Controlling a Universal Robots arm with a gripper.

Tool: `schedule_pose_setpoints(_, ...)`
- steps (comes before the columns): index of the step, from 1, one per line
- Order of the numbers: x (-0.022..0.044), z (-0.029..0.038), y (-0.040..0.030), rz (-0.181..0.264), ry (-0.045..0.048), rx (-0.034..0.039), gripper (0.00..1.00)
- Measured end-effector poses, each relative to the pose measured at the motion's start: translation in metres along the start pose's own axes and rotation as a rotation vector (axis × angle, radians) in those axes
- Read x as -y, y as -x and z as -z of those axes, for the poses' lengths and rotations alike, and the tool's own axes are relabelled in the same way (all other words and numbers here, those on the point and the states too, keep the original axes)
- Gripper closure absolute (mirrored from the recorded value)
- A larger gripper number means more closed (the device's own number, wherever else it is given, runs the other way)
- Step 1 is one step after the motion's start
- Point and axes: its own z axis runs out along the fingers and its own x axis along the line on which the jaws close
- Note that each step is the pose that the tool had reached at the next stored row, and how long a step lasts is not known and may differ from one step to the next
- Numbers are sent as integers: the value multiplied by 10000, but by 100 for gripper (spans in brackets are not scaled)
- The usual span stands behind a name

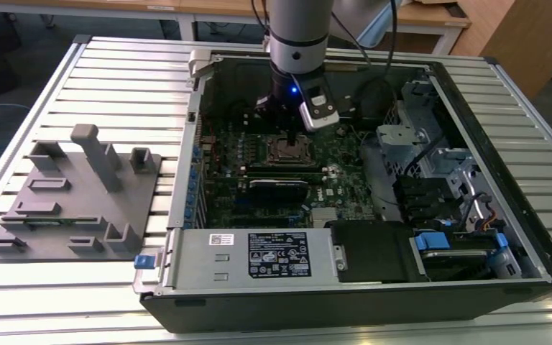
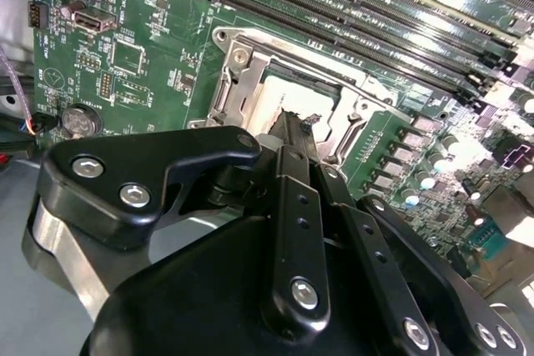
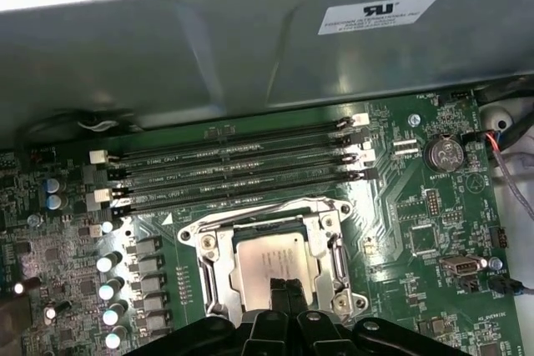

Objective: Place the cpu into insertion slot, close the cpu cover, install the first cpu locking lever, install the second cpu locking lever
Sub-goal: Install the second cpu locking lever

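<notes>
An open computer case [image 1: 506,180] lies on a slatted table [image 1: 113,65], a fixture block [image 1: 75,201] beside it on the exterior view's left. Inside, the motherboard [image 1: 228,180] carries the insertion slot [image 3: 271,260] (the cpu [image 3: 267,260] seated in it), with memory slots [image 3: 234,168] alongside. The gripper [image 3: 284,289] hangs directly over the cpu.

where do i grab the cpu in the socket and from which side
Probably from straight above, on two opposite edges of the cpu. It lies flat in the insertion slot, whose metal rim rings it, blocking any sideways approach.
</notes>
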Motion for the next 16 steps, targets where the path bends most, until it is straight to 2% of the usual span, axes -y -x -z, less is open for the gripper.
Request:
schedule_pose_setpoints(9, 49, 3, 8, 0, 0, 0, 90)
schedule_pose_setpoints(16, 50, 16, 10, 0, -2, -1, 90)
